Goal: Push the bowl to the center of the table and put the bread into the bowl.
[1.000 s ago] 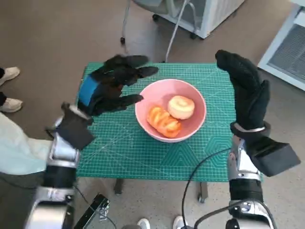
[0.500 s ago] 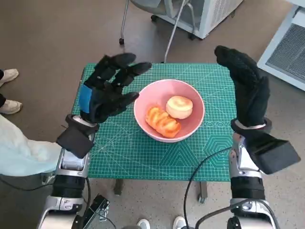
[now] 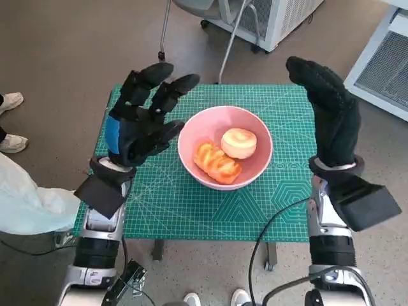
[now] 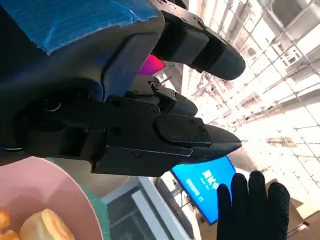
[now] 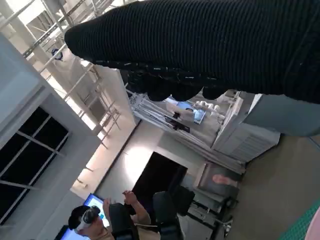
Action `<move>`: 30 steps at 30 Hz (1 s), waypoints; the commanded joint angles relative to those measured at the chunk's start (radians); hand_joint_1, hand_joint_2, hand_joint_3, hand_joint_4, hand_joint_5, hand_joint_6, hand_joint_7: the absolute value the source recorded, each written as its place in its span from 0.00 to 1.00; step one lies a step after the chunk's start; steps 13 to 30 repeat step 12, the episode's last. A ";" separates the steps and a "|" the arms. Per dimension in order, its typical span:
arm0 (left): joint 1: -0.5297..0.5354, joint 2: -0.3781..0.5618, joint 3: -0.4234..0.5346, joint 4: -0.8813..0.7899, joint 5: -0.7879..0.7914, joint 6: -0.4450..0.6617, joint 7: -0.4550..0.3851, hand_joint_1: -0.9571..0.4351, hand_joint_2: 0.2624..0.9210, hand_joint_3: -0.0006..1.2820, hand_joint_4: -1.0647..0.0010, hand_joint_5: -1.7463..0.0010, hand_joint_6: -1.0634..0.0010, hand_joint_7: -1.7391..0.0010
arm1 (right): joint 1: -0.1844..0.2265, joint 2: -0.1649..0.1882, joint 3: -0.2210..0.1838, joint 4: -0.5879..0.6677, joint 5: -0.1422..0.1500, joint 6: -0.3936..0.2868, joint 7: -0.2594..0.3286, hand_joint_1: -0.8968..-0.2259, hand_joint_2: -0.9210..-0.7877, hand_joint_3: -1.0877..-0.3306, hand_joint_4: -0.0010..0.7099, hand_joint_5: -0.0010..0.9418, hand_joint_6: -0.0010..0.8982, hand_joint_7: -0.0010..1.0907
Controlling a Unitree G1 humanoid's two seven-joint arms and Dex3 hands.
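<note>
A pink bowl [image 3: 255, 173] sits near the middle of the green cutting mat [image 3: 191, 210]. Inside it lie an orange twisted bread [image 3: 217, 162] and a pale round bun [image 3: 239, 143]. My left hand [image 3: 143, 118] hovers raised just left of the bowl, fingers spread, holding nothing. My right hand [image 3: 328, 111] is lifted at the bowl's right, fingers straight and together, empty. The left wrist view shows the bowl's rim [image 4: 75, 200] with a bun [image 4: 47, 227] and my gloved right hand [image 4: 252, 205] beyond. The glove [image 5: 210, 45] spans the top of the right wrist view.
The mat covers a small table. A white cabinet [image 3: 280, 19] and chair legs [image 3: 167, 29] stand on the floor behind. A shoe [image 3: 13, 99] shows at far left. A black cable [image 3: 268, 223] runs across the table's front right. A seated person [image 5: 92, 222] appears in the right wrist view.
My left hand has risen and moved slightly away from the bowl, its fingers opening wider. The right hand and bowl stay put.
</note>
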 commanded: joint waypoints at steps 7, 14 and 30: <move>0.004 -0.005 -0.001 0.011 0.002 -0.015 0.015 0.57 1.00 0.09 0.71 0.66 0.72 0.61 | 0.006 -0.004 0.006 0.013 -0.010 0.006 -0.007 0.51 0.00 0.38 0.54 0.01 0.00 0.73; 0.004 -0.005 -0.001 0.012 0.002 -0.016 0.015 0.57 1.00 0.09 0.71 0.66 0.72 0.61 | 0.006 -0.004 0.006 0.013 -0.010 0.006 -0.007 0.51 0.00 0.38 0.54 0.01 0.00 0.73; 0.004 -0.005 -0.001 0.012 0.002 -0.016 0.015 0.57 1.00 0.09 0.71 0.66 0.72 0.61 | 0.006 -0.004 0.006 0.013 -0.010 0.006 -0.007 0.51 0.00 0.38 0.54 0.01 0.00 0.73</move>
